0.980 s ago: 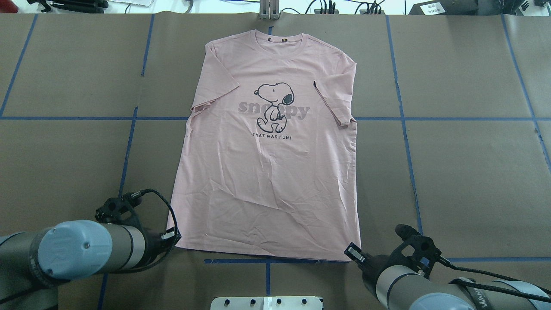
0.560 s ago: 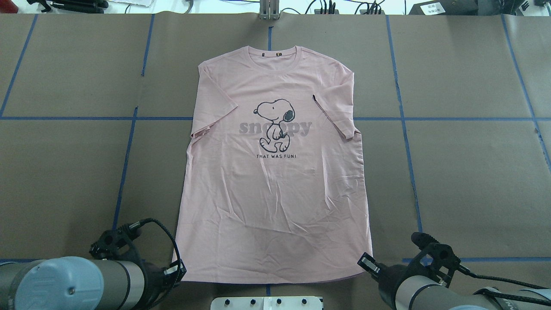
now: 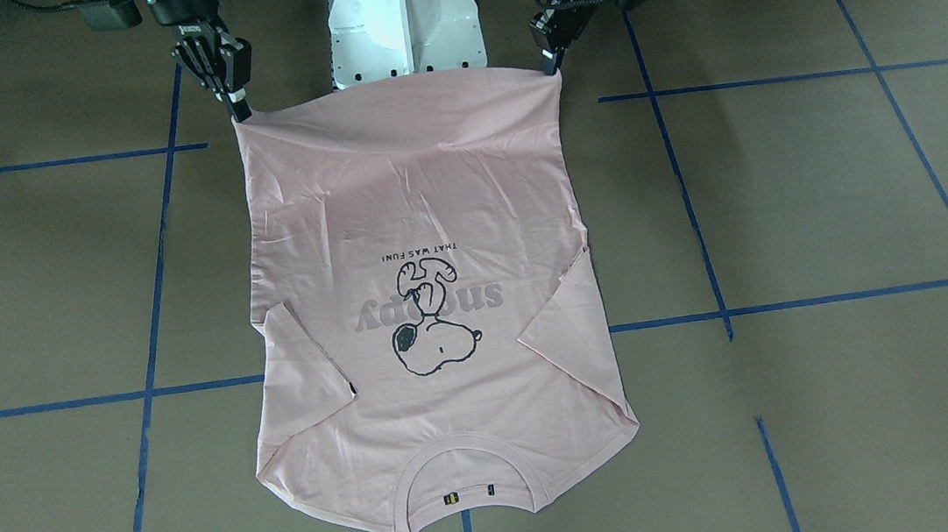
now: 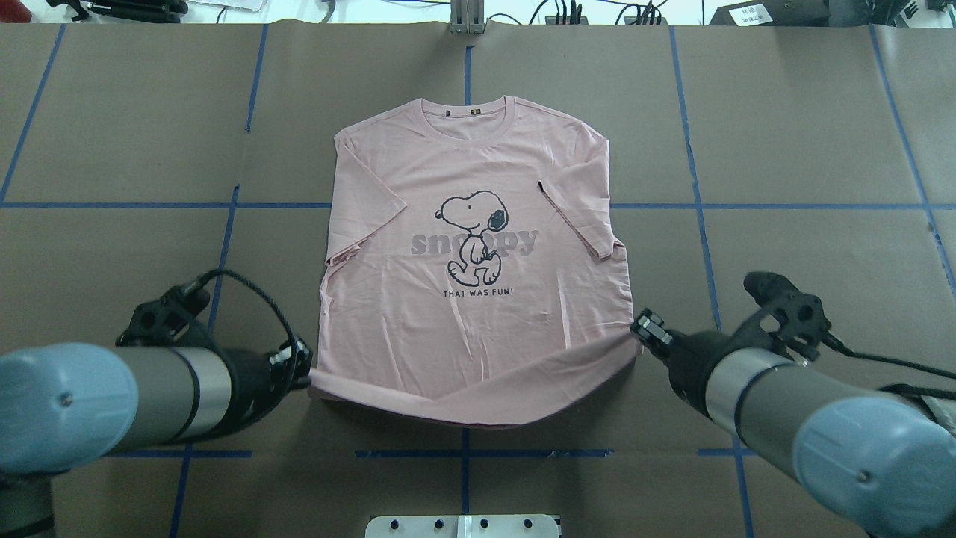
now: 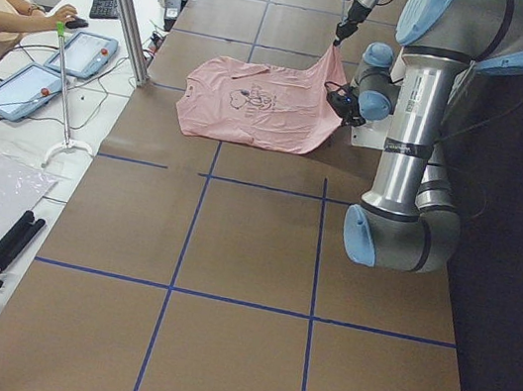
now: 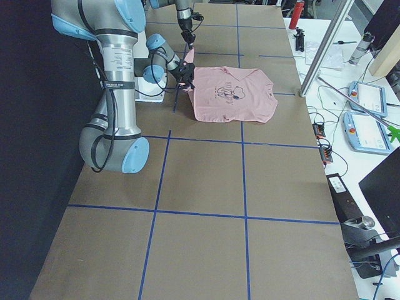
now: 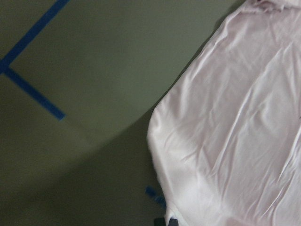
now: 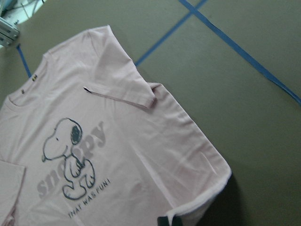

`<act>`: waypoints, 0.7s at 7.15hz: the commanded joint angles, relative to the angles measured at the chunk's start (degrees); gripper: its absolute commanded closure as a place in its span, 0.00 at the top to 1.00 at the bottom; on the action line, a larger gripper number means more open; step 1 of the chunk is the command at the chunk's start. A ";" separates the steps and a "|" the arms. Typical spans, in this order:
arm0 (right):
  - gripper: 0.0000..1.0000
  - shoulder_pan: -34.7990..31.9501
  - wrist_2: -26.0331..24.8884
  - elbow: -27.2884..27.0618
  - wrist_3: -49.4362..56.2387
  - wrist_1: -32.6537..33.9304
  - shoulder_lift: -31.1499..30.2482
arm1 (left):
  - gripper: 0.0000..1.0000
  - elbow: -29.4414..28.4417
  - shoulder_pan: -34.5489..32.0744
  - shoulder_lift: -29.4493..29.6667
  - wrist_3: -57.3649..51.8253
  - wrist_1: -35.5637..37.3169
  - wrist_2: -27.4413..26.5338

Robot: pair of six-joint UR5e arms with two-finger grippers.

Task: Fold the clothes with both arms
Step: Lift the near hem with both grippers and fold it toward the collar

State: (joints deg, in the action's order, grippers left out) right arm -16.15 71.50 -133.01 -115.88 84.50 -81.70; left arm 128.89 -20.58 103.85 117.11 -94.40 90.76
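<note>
T-shirt (image 4: 470, 246), pale pink with a cartoon dog print, lies front up in the middle of the brown paper-covered table (image 4: 821, 246), its collar (image 4: 468, 119) at the far side from the robot. Both sleeves (image 4: 370, 198) appear already turned in over the chest, so the side tucks look done. The left gripper (image 4: 302, 366) and the right gripper (image 4: 644, 329) each pinch one corner of the hem (image 4: 478, 403), fingers closed on the cloth, and hold those corners off the table while the middle of the hem sags between them. The bottom-to-top fold seems only just begun: the raised hem sits low on the body, well short of the print. Left to do, by my reading, is carrying the hem up to the collar, laying it flat and letting go
</note>
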 commanded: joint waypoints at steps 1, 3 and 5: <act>0.00 -13.49 4.66 14.65 8.95 -0.04 11.08 | 0.00 -11.34 -10.75 8.10 -10.62 -0.25 -1.20; 0.00 -21.16 10.55 21.22 13.20 -0.04 15.42 | 0.00 -13.14 -18.23 11.19 -18.47 -0.26 -1.20; 0.00 -25.48 12.43 23.31 16.71 0.05 16.39 | 0.00 -14.28 -19.84 11.90 -21.65 -0.52 -1.29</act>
State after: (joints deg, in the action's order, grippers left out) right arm -38.78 82.67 -111.34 -101.91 84.51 -66.30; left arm 115.46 -39.44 115.21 97.21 -94.72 89.47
